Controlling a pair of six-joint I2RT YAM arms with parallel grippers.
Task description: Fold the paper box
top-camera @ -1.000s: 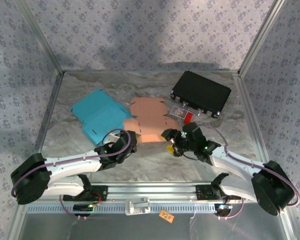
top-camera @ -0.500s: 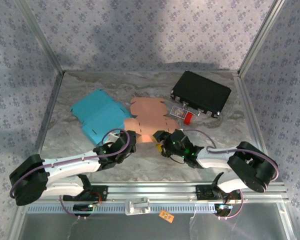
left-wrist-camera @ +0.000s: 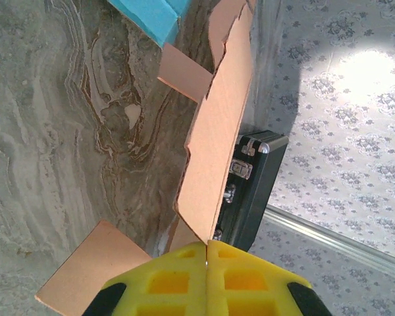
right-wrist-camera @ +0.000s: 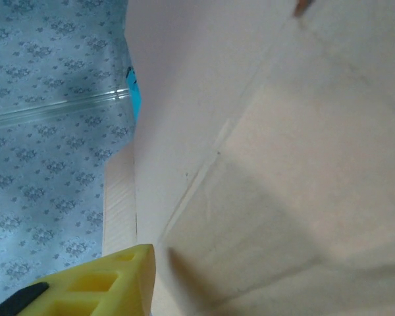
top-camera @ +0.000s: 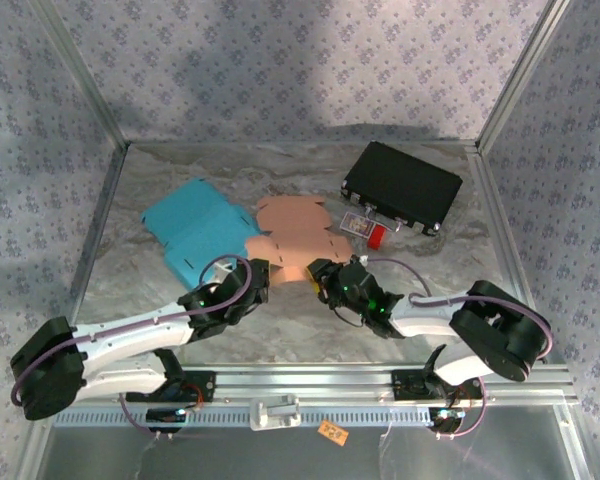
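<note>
Pink paper box (top-camera: 295,235) lies opened out on the gray surface (top-camera: 310,335), between the two pincers and just past their tips. Both pincers meet it at its near edge.

The left pincer (top-camera: 257,278) is at the near left corner of the paper box. In the left wrist view its two yellow pads (left-wrist-camera: 164,283) are pressed tight together. A corner of the paper box (left-wrist-camera: 217,131) goes down into the line where the pads meet, so the left pincer (left-wrist-camera: 206,249) is pinching it. One side of the box stands up tall right above the pads. A small flap lies flat on the surface (left-wrist-camera: 52,131) just left of the pads.

The right pincer (top-camera: 322,272) is at the near right part of the paper box. In the right wrist view the paper box (right-wrist-camera: 283,131) is very close, and one yellow pad (right-wrist-camera: 112,276) sits under it. You cannot tell if this pincer is apart or together.

A blue paper sheet (top-camera: 195,235) lies past the left pincer, just beside the pink box. A black case (top-camera: 402,185) lies far past the right pincer, off to its right. A small red thing (top-camera: 378,236) sits near the case.
</note>
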